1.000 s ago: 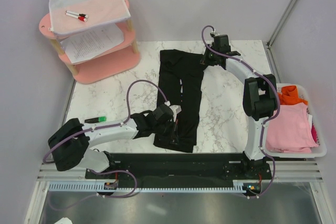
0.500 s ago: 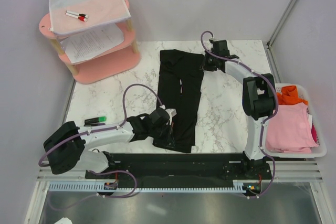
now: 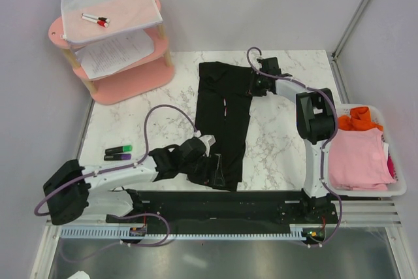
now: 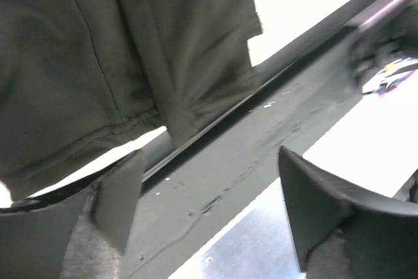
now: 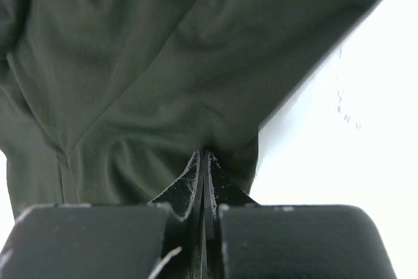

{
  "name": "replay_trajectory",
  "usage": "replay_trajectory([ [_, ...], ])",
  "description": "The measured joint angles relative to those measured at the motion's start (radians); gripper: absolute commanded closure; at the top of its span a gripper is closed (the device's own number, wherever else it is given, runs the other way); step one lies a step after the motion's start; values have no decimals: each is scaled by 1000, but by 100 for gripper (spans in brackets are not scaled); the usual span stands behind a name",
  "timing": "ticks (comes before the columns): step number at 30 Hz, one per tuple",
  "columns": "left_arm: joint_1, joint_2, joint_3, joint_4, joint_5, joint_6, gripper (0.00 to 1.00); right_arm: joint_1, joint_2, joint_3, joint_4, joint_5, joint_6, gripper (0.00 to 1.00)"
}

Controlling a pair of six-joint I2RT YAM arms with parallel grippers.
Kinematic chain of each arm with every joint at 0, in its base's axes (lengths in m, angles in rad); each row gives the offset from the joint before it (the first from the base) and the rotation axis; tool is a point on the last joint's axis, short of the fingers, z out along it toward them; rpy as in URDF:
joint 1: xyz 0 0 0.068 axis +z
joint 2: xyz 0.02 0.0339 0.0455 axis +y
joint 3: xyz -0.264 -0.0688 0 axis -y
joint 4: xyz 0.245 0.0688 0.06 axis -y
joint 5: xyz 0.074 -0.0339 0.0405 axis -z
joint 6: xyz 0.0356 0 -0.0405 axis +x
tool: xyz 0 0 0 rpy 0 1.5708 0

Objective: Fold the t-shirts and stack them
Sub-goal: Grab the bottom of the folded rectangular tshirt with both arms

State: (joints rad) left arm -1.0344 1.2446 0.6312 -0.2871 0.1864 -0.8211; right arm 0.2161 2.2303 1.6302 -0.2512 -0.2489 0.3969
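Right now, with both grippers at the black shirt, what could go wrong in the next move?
1. The right gripper is shut on only a small pinch of the black t-shirt at its far corner; a pull might slip it free.
2. The left gripper is open at the near hem, beside the black base plate; it might close on the plate edge instead of cloth.

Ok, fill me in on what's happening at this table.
Two robot arms are folding a black t-shirt, which lies on the marble table as a long narrow strip. The right gripper is pinched shut on its far edge; the left gripper hangs open over its near end, holding nothing. A pink t-shirt and an orange t-shirt wait in the white basket on the right.
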Motion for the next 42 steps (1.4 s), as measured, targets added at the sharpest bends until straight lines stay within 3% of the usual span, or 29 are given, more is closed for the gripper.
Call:
replay_trajectory([
  [1, 0, -32, 0, -4, -14, 1, 0, 1, -13, -21, 10, 1, 0, 99],
  [4, 0, -149, 2, -36, -94, 7, 0, 4, -108, -147, 14, 2, 2, 96],
  [6, 11, -196, 8, -69, -150, 10, 0, 8, -213, -258, 17, -3, 8, 89],
  [12, 171, -138, 10, -129, -189, 45, 1, 51, -579, -558, 51, -56, 48, 50],
  [15, 260, -87, -5, -129, -180, 66, 6, 84, -726, -691, 70, -107, 84, 40],
  [18, 332, -61, -29, -127, -158, 84, 25, 130, -834, -814, 68, -156, 125, 38],
  [25, 399, -60, -82, -110, -79, 116, 52, 289, -946, -1002, 9, -208, 226, 38],
  [35, 399, -27, -139, -33, 37, 116, 51, 348, -1035, -1096, -127, -217, 313, 37],
  [38, 399, -13, -142, -5, 61, 116, 66, 359, -1036, -1123, -119, -225, 334, 37],
  [41, 393, 7, -150, 19, 78, 112, 94, 378, -1023, -1146, -95, -232, 360, 38],
  [42, 388, 16, -152, 26, 82, 111, 98, 386, -1014, -1153, -78, -235, 370, 38],
])
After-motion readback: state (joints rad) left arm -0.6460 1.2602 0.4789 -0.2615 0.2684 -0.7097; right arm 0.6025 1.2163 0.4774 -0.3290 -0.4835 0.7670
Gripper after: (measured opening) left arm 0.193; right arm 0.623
